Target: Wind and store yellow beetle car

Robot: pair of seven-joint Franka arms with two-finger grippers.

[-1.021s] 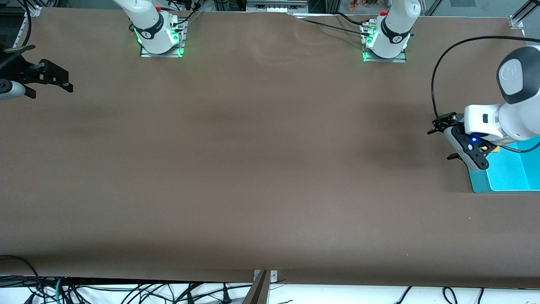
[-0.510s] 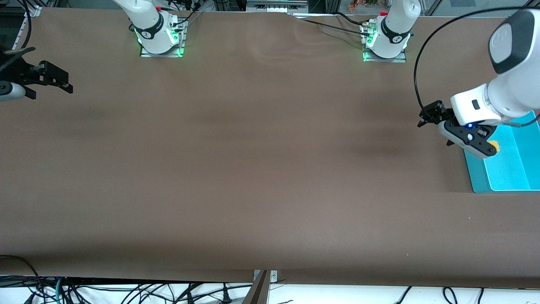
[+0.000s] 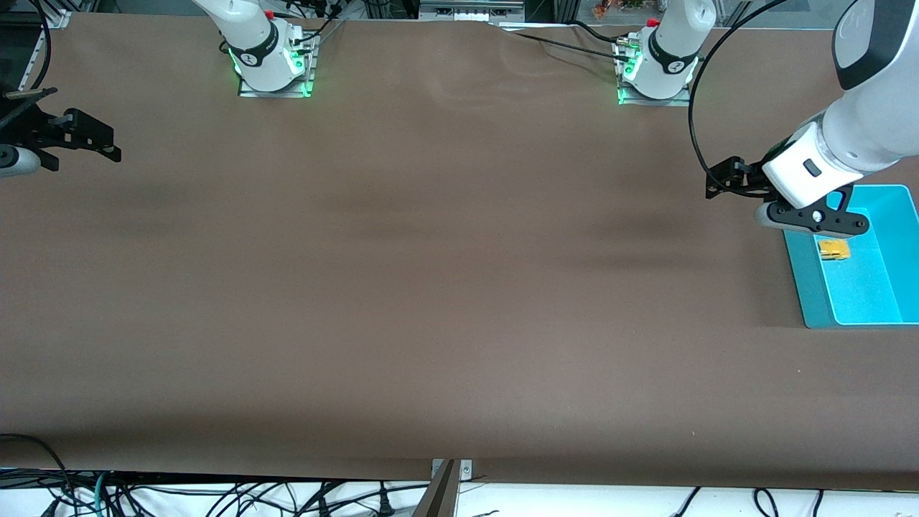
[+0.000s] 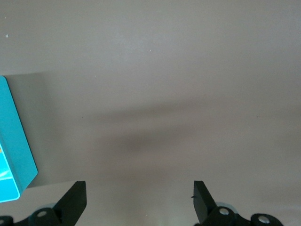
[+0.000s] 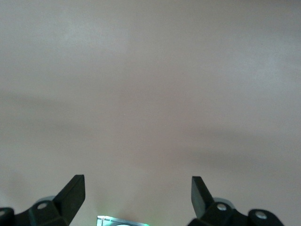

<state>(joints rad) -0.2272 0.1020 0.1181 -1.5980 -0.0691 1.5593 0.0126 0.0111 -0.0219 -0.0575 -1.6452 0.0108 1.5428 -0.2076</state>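
I see the yellow beetle car stored in the teal bin at the table's left-arm edge; left gripper spread above, right gripper spread, waiting; next I'd retract

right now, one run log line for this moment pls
car: yellow beetle car lying in teal bin | left pincer: open, empty, over the bin's edge | right pincer: open, waiting at the right arm's table end

I see open counter between both arms; only the teal bin and left pincer over its rim obstruct.
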